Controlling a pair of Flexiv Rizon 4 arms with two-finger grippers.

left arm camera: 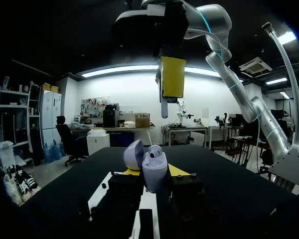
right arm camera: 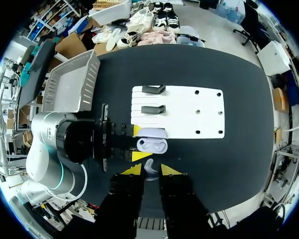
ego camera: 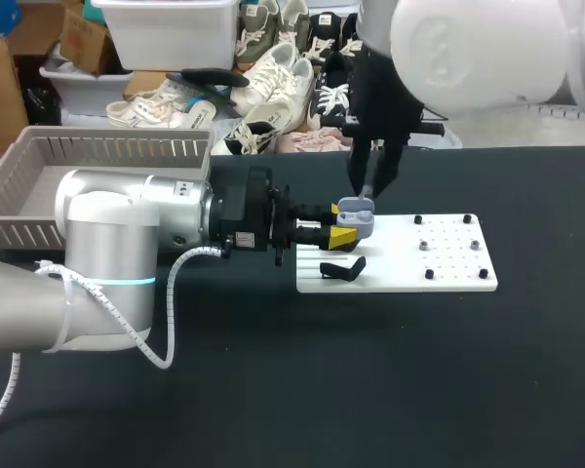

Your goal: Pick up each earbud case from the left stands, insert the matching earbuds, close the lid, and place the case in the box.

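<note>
My left gripper (left arm camera: 152, 172) holds the earbud case (left arm camera: 155, 175) tight. One yellow finger is on each side of it. The case is pale purple and its lid (left arm camera: 133, 154) stands open. I hold it up in the air at the edge of the white board (ego camera: 402, 261), at the end where the stands are.

My right gripper (right arm camera: 150, 170) points down from above that same edge of the board. It hangs right over the open case but does not touch it. Its two yellow fingers are close together and pinch a small white earbud (right arm camera: 150, 166). From my left wrist I see the earbud (left arm camera: 163, 107) hang down below the yellow tip, with a gap of air between it and the case.

Two black stands (right arm camera: 153, 89) sit on the board, side by side at one end. I see nothing on them. Small black pegs (ego camera: 429, 274) stick up at the other end of the board.

The board lies flat on the black table (ego camera: 390, 380). The grey box (ego camera: 107, 148) with slatted walls is well apart from the board, off past its stand end. I can see from here that the box is empty.
</note>
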